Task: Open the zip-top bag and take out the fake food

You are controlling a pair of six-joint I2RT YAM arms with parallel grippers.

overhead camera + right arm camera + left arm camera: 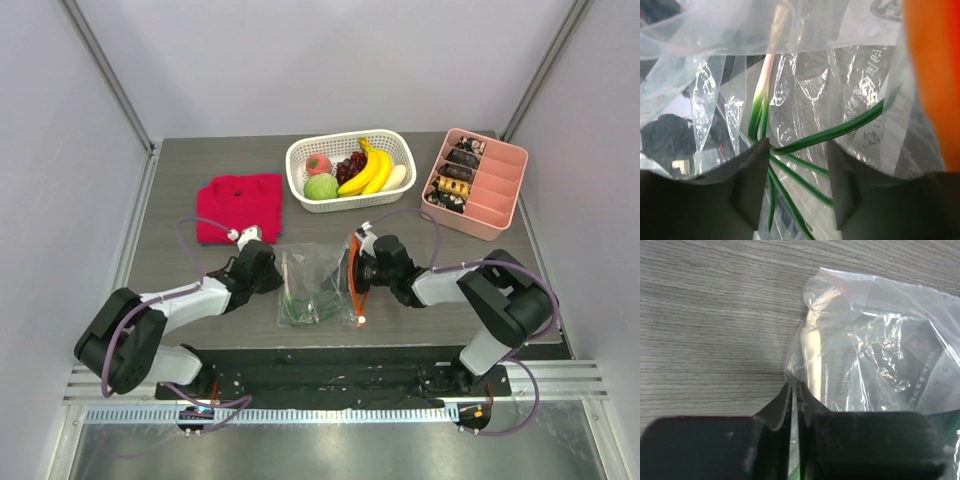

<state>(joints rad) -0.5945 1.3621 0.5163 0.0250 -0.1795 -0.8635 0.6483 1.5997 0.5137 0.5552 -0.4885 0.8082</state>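
The clear zip-top bag (318, 272) lies at the table's near middle, its orange-red zipper strip (356, 292) on the right side. Inside is a fake green onion (298, 306) with a pale stalk (814, 357) and long green leaves (840, 130). My left gripper (277, 270) is shut on the bag's left edge, pinching thin plastic film (795, 385). My right gripper (352, 272) is open at the zipper end; its fingers (747, 185) straddle the green leaves amid crinkled plastic (805, 85). The strip (930, 75) shows at the upper right there. Whether the fingers are inside the bag is unclear.
A white perforated basket (392, 145) at the back holds bananas (368, 172), dark grapes (349, 163), a green round piece (321, 187), a pink fruit (318, 164) and a white piece. A pink divided tray (490, 200) stands back right. A red cloth (240, 207) lies back left.
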